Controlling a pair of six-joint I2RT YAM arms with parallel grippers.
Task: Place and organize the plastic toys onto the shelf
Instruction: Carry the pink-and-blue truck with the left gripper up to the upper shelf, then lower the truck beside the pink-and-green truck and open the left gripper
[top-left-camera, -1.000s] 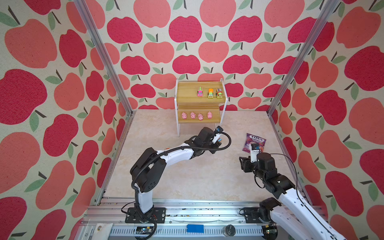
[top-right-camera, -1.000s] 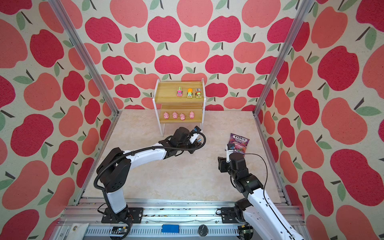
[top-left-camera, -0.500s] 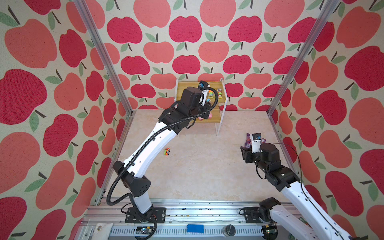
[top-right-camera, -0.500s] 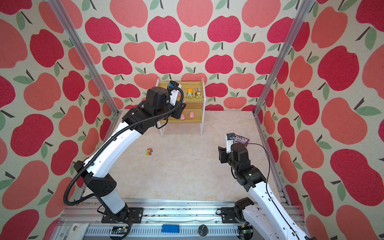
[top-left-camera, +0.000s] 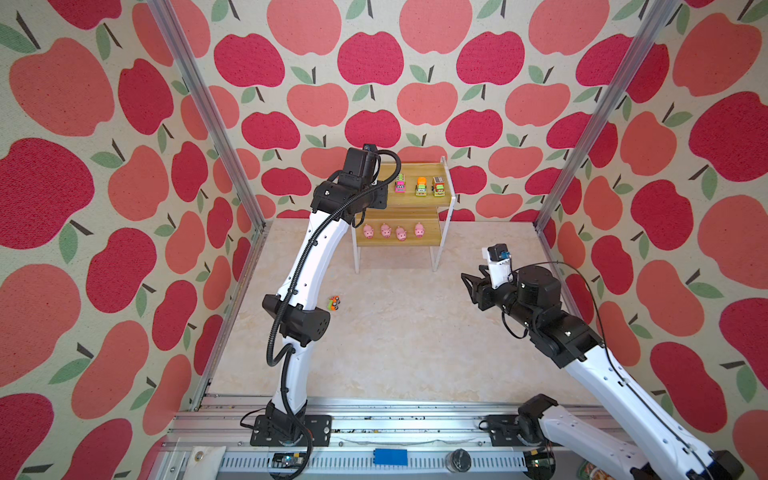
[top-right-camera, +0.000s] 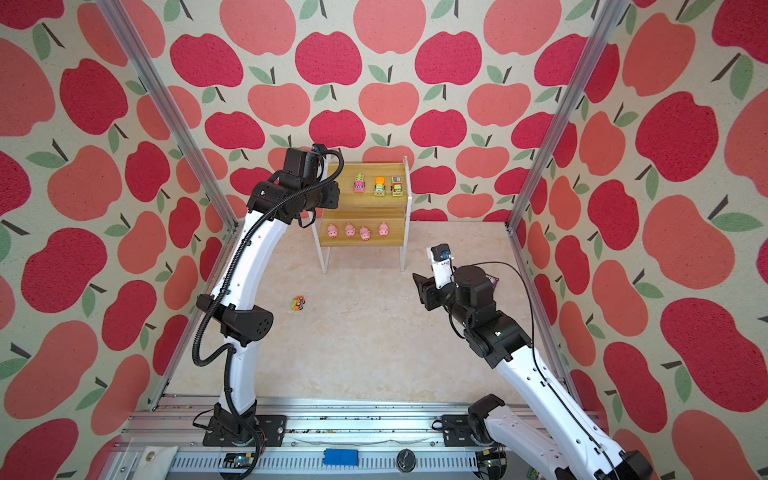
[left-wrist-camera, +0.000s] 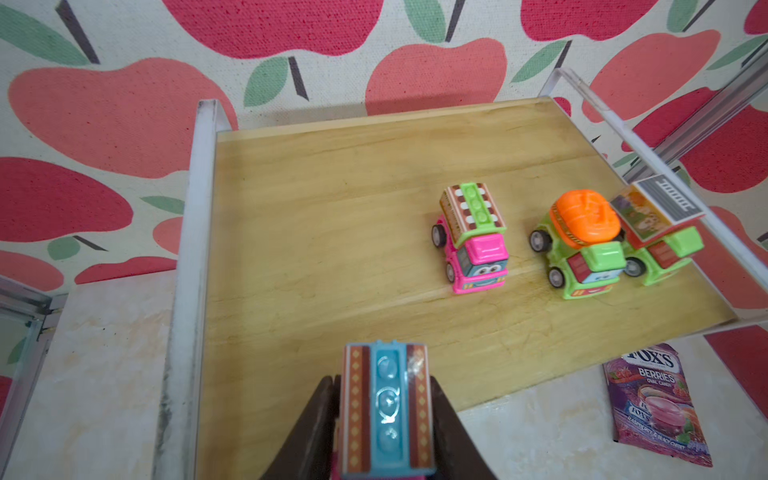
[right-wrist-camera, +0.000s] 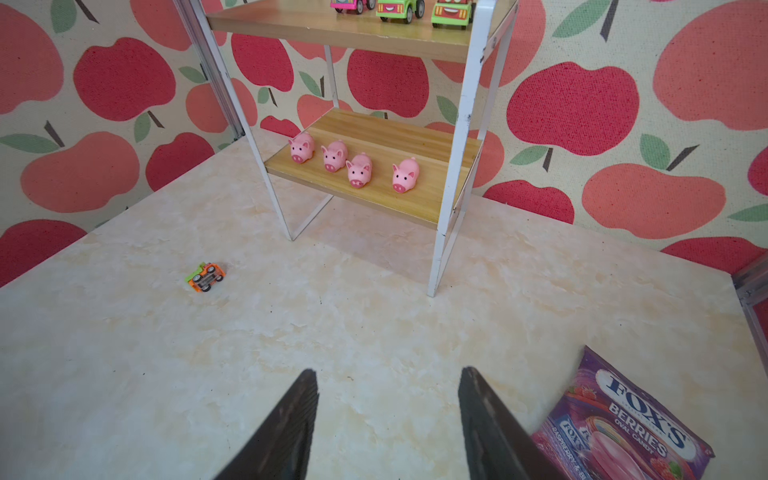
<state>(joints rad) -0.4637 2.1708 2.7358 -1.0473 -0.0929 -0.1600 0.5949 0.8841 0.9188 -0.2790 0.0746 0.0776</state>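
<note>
The shelf (top-left-camera: 411, 200) stands at the back wall. On its top board (left-wrist-camera: 311, 232) three trucks are lined up: pink (left-wrist-camera: 471, 241), orange-topped green (left-wrist-camera: 582, 245) and brown-roofed green (left-wrist-camera: 660, 237). Several pink pigs (right-wrist-camera: 361, 168) sit in a row on the lower board (top-left-camera: 399, 243). My left gripper (left-wrist-camera: 384, 378) is shut on a blue-roofed truck (left-wrist-camera: 386, 411), held over the front left of the top board. Another orange and green truck (top-left-camera: 335, 303) lies overturned on the floor (right-wrist-camera: 205, 277). My right gripper (right-wrist-camera: 386, 374) hovers open and empty above the floor on the right (top-left-camera: 471, 280).
A purple candy bag (right-wrist-camera: 623, 428) lies on the floor beside my right gripper, right of the shelf (left-wrist-camera: 656, 407). Apple-patterned walls and metal posts (top-left-camera: 208, 112) close in the floor on three sides. A rail (top-left-camera: 374, 415) runs along the front edge.
My left arm has risen from low over the middle of the floor to the shelf's top board, carrying the blue-roofed truck. The right gripper has risen too.
</note>
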